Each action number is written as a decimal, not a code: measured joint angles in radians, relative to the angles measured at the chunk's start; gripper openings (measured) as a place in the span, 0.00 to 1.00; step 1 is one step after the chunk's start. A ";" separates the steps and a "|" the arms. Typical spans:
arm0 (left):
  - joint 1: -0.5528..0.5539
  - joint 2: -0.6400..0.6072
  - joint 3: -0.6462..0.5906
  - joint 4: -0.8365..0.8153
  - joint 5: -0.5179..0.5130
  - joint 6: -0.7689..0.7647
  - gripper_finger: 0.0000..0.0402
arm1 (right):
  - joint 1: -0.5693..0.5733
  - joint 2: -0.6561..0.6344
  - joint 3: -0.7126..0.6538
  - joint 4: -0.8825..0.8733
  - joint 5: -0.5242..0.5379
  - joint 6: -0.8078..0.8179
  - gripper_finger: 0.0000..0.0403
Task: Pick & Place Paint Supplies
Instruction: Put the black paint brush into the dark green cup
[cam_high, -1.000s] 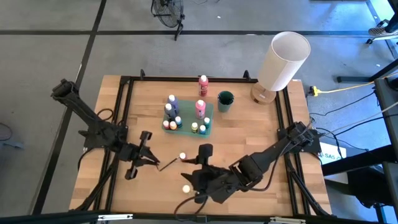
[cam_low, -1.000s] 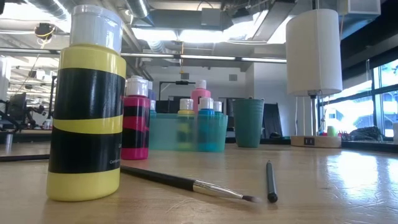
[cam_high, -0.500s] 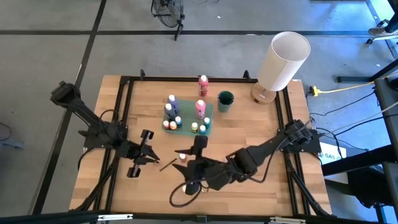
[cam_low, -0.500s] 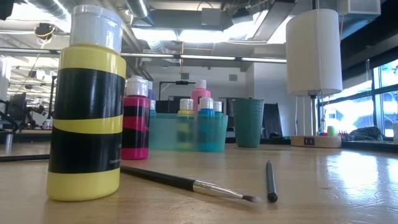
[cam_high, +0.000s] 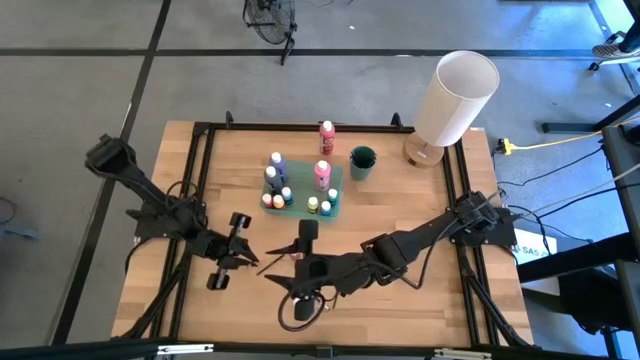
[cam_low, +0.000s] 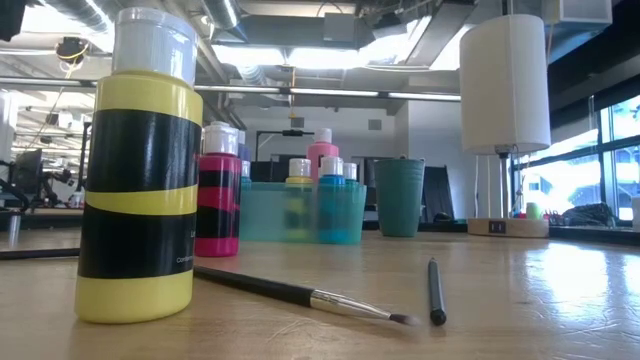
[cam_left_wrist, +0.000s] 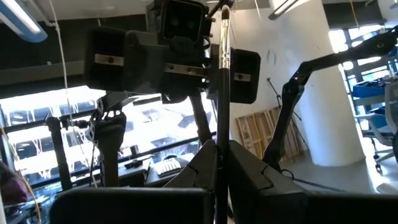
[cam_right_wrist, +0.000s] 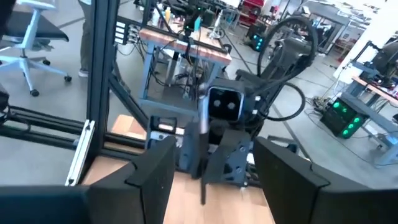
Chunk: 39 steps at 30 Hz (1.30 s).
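We look across a pale wooden table (cam_high: 390, 210) framed by black rails, standing on a grey workshop floor, with a big white cylinder (cam_high: 456, 98) upright at its far right corner. At the middle of things is a thin brush (cam_left_wrist: 221, 93), clamped roughly level between the fingers of the left gripper (cam_high: 250, 258), whose jaws are pressed together on its dark handle; in the left wrist view the handle rises from between the fingers with its metal ferrule high up, and the right arm's wrist shows close in front. From above, this gripper hangs over the near left part of the table. Facing it from just beside is the right gripper (cam_high: 296, 258), its jaws spread apart and holding nothing; the right wrist view shows the brush (cam_right_wrist: 203, 146) between its two dark fingers (cam_right_wrist: 152, 177) without our being able to tell whether they touch it. In the low view a yellow bottle (cam_low: 140, 170) stands nearest the camera, a second brush (cam_low: 300, 295) lies just behind it, and a dark handle (cam_low: 435, 290) lies to the right. Farther back stands a pink bottle (cam_low: 218, 205). Beyond, a teal tray (cam_high: 340, 197) holds many small white-capped bottles (cam_high: 280, 185), with a green cup (cam_high: 362, 162) beside it.
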 joint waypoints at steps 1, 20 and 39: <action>0.000 0.006 0.000 0.009 0.000 0.000 0.03 | -0.002 0.000 0.000 0.005 0.000 -0.003 0.54; 0.122 0.127 0.000 0.113 0.187 -0.124 0.03 | -0.043 0.034 0.000 0.070 -0.177 -0.130 0.54; 0.126 0.126 0.000 0.118 0.208 -0.125 0.03 | -0.082 0.034 0.000 0.088 -0.311 -0.129 0.38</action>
